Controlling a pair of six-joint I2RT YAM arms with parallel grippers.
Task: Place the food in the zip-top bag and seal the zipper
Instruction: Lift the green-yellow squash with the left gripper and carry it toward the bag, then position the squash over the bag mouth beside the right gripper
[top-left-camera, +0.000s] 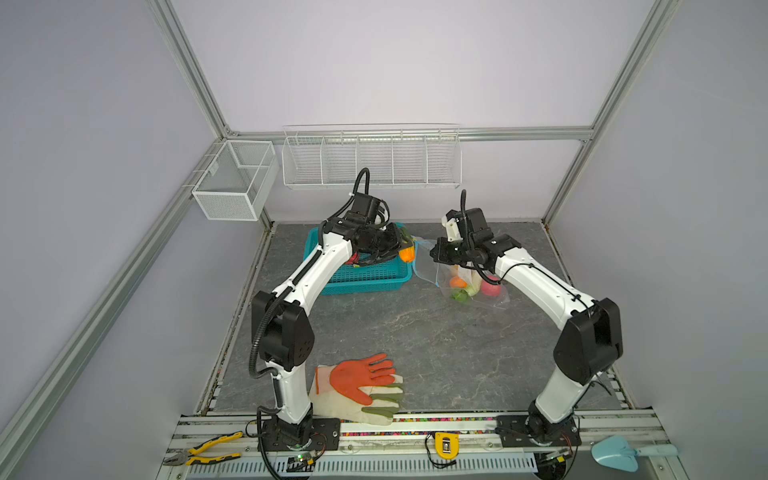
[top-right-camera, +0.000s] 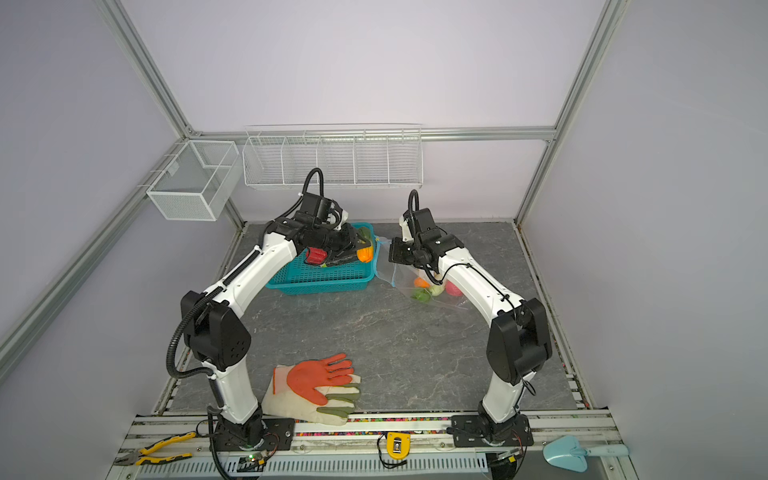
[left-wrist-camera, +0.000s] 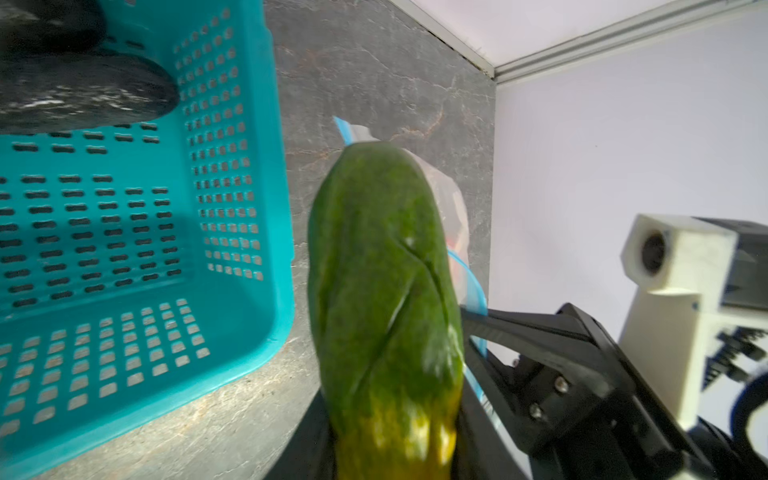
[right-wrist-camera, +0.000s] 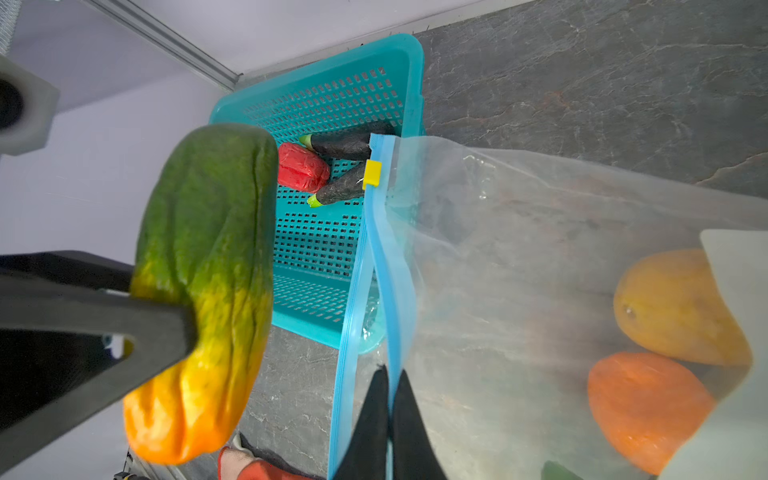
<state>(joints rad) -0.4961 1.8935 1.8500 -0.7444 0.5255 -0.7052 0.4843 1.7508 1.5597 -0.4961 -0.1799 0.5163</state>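
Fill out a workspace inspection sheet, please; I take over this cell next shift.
Surface: grey stone-look tabletop.
Job's things: green-orange vegetable held at the open zip-top bag mouth; orange piece and yellow piece inside; red piece and dark pieces in teal basket.
Clutter: gloves, pliers, trowel.
End effectors: left end effector shut on green-orange vegetable; right end effector shut on zipper.
Cables: black hoses on both arms.
Surroundings: wire rack, mesh bin on walls.

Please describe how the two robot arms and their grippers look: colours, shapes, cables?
Both the left arm and the right arm have white rounded links and bulky black joint housings. Black cables, some ribbed, run along each. The left gripper and right gripper are black, with flat tapering fingers. White camera mounts sit at the wrists.
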